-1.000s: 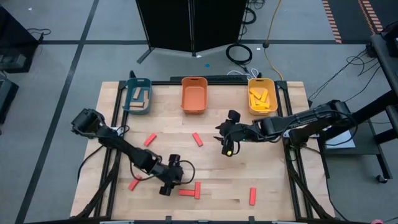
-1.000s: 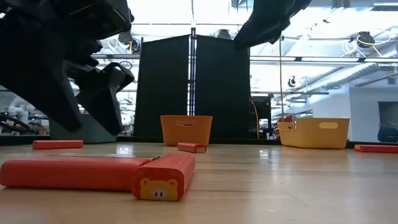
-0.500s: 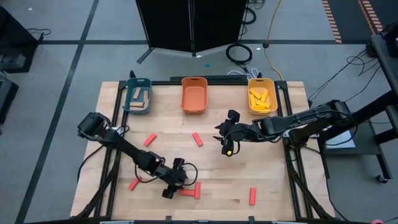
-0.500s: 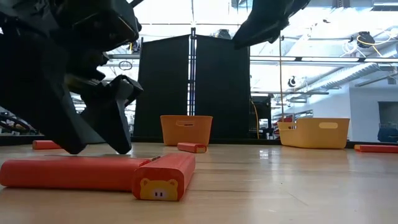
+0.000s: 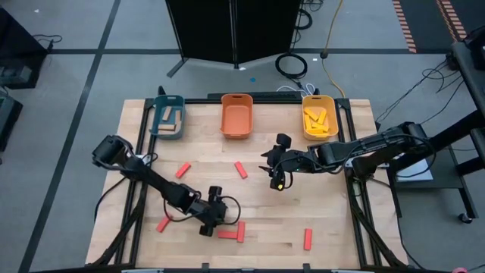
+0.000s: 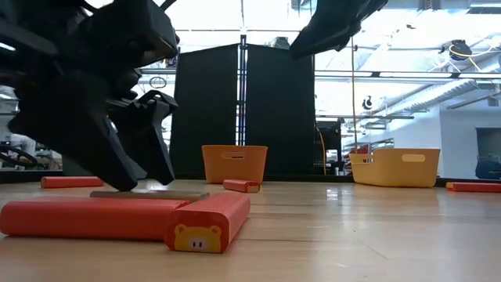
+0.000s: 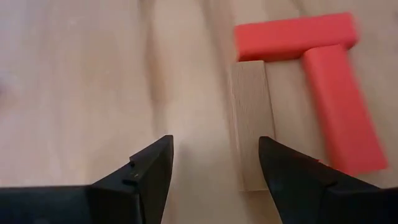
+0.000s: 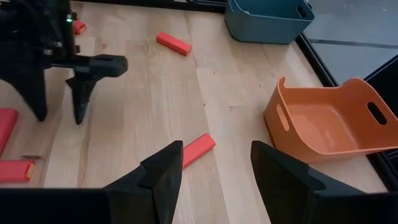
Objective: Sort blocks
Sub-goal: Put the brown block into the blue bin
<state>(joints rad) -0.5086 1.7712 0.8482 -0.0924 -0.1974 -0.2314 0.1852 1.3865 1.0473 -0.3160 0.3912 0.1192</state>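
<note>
tan block (image 7: 250, 124) beside left gripper (image 7: 214, 165), in wrist and low views

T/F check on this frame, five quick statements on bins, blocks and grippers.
1. The orange bin is empty. True.
2. The left gripper holds a red block. False: open, empty, beside a tan block.
3. Two red blocks form an L by the tan block. True.
4. The yellow bin is empty. False: yellow blocks lie inside.
5. The right gripper is shut on a block. False: open, holding nothing.
</note>
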